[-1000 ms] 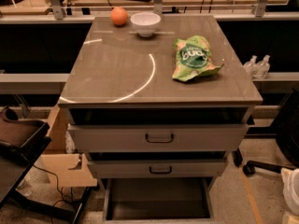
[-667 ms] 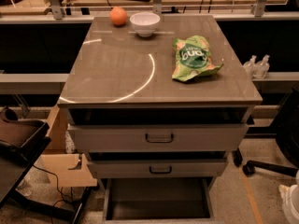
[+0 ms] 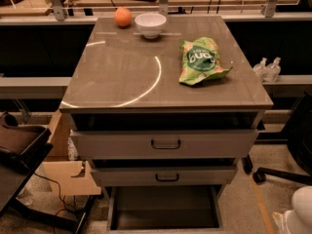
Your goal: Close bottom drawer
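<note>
At the foot of the grey 3-drawer cabinet [image 3: 78, 101], the narrow grey bottom drawer [image 3: 163, 209] stands pulled out, dark tray exposed. The robot's white gripper [image 3: 300, 211] sits at lower right, apart from it; open or closed, cannot tell. A crumpled green snack bag [image 3: 201, 61] lies on top.
</note>
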`<action>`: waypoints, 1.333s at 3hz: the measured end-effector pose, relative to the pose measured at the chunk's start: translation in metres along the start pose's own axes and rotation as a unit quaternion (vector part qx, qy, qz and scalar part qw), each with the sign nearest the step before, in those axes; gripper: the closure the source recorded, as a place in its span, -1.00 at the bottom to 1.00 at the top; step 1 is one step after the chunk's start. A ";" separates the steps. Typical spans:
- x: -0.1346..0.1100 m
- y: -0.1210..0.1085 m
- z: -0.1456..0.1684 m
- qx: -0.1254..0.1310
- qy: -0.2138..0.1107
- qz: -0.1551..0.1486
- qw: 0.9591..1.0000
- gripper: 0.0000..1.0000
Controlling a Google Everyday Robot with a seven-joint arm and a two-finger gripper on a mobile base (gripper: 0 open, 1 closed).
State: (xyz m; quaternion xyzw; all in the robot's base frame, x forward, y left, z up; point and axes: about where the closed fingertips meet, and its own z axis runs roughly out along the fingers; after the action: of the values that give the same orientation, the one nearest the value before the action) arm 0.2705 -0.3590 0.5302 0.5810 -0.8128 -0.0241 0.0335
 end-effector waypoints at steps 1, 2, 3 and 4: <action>-0.015 0.011 0.022 -0.021 0.001 -0.022 1.000 -0.65; -0.014 0.012 0.022 -0.021 0.001 -0.021 1.000 -0.16; -0.013 0.013 0.022 -0.022 0.002 -0.021 1.000 0.31; -0.027 0.013 0.052 -0.029 -0.016 -0.035 0.999 0.76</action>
State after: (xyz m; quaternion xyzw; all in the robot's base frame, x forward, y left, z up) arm 0.2632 -0.3290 0.4784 0.6077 -0.7912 -0.0577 0.0367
